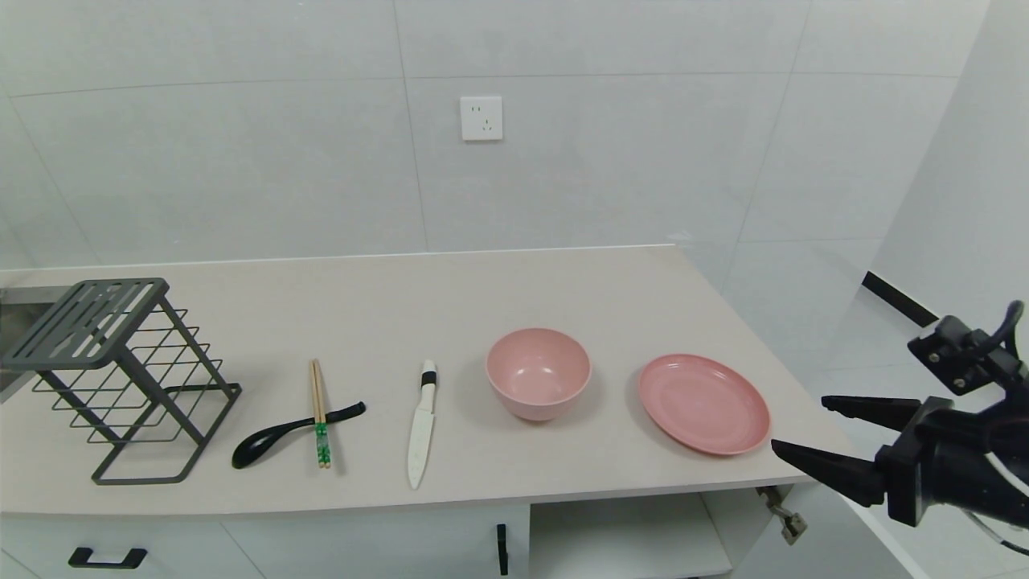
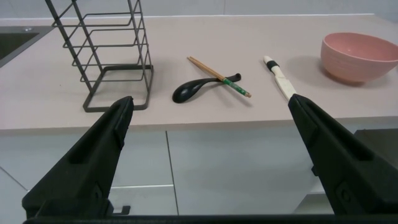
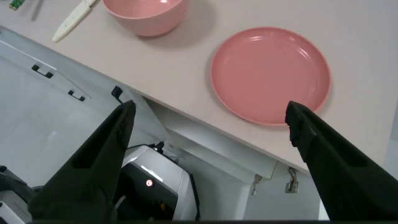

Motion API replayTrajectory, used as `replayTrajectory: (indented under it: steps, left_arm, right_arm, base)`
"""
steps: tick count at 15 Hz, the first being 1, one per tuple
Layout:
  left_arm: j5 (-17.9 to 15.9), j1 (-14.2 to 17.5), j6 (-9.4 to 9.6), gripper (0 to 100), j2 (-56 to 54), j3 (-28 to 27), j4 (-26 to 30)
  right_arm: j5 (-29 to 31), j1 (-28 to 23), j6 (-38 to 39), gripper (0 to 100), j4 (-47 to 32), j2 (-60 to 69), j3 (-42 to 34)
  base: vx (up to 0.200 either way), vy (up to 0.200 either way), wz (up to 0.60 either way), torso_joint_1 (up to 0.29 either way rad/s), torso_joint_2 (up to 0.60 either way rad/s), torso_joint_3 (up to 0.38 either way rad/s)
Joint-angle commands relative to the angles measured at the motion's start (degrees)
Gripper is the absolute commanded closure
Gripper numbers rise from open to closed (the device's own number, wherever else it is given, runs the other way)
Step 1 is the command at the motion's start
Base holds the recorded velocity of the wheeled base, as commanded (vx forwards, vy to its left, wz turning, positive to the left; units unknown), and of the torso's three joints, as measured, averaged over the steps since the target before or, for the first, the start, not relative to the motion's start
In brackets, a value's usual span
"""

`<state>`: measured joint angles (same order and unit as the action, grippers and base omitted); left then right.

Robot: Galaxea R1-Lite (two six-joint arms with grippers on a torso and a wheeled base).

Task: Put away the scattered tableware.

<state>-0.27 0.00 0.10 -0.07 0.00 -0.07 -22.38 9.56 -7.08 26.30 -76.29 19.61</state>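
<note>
On the pale counter (image 1: 450, 297) lie, from left to right, a black spoon (image 1: 293, 433), a pair of chopsticks (image 1: 320, 412) across its handle, a white knife (image 1: 422, 423), a pink bowl (image 1: 538, 372) and a pink plate (image 1: 703, 403). My right gripper (image 1: 797, 433) hangs open off the counter's right front corner, just right of the plate, with nothing between its fingers; in its own view the plate (image 3: 270, 74) and bowl (image 3: 145, 14) lie below it. My left gripper (image 2: 208, 124) is open in front of the counter edge, facing the spoon (image 2: 199, 88), chopsticks (image 2: 219, 76) and knife (image 2: 278, 77).
A dark wire rack (image 1: 116, 370) stands at the counter's left end, next to a sink edge (image 1: 14, 299). Below the counter are white drawers with black handles (image 1: 107, 556) and an open cabinet compartment (image 1: 627, 535) under the plate. A tiled wall with a socket (image 1: 481, 118) is behind.
</note>
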Motion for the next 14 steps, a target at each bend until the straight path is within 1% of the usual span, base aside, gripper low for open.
replayTrajectory:
  steps: [1,3,5,6,9,11,13,14]
  left_arm:
    - [0.0,0.0,-0.01,0,0.1,0.0,0.0]
    - [0.1,0.1,-0.01,0,0.1,0.0,0.0]
    - [0.2,0.0,-0.19,0,0.1,0.0,0.0]
    - [0.2,0.0,-0.19,0,0.1,0.0,0.0]
    - [0.2,0.0,-0.19,0,0.1,0.0,0.0]
    - [0.3,0.0,-0.62,0,0.1,0.0,0.0]
    - [0.3,0.0,-0.71,0,0.1,0.0,0.0]
    - [0.3,0.0,-0.62,0,0.1,0.0,0.0]
  right_arm:
    - [0.0,-0.3,0.0,0,1.2,-2.5,0.0]
    - [0.1,-0.5,0.0,0,3.1,-4.3,-0.1]
    - [2.3,-0.7,-0.1,0,3.3,-6.3,0.0]
    - [2.3,-0.7,-0.1,0,3.4,-6.5,-0.1]
    - [2.3,-1.5,-0.1,0,9.8,-13.4,-0.1]
    - [2.4,-2.2,-0.6,0,16.2,-19.1,-0.3]
    - [2.6,-2.4,-0.5,0,19.1,-22.3,0.1]
    - [2.6,-2.4,-0.5,0,19.2,-22.6,0.2]
  base:
    - [0.0,0.0,0.0,0.0,0.0,0.0]
    - [0.0,0.0,0.0,0.0,0.0,0.0]
    - [0.0,0.0,0.0,0.0,0.0,0.0]
    - [0.0,0.0,0.0,0.0,0.0,0.0]
    - [0.0,0.0,0.0,0.0,0.0,0.0]
    - [0.0,0.0,0.0,0.0,0.0,0.0]
    - [0.0,0.0,0.0,0.0,0.0,0.0]
    - [0.0,0.0,0.0,0.0,0.0,0.0]
